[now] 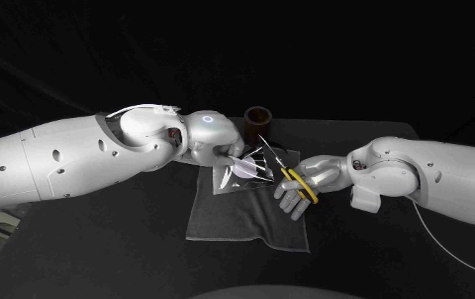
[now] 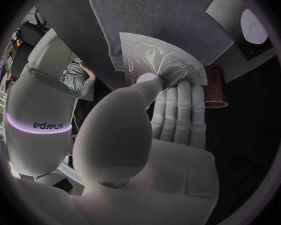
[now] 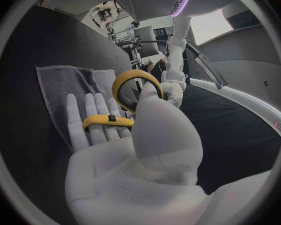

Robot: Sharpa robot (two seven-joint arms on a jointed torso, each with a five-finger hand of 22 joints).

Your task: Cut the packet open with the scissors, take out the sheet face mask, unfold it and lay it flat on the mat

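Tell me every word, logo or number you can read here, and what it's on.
"sharpa": upside down on the robot's white body, in the left wrist view.
"Sha": the rest is cut off, on the same body, in the right wrist view.
Packet: no print legible.
Scissors: no text to be seen.

a robotics lab: black table [image 1: 89, 244], dark backdrop [image 1: 237, 31], metal equipment stands [image 3: 135, 42]
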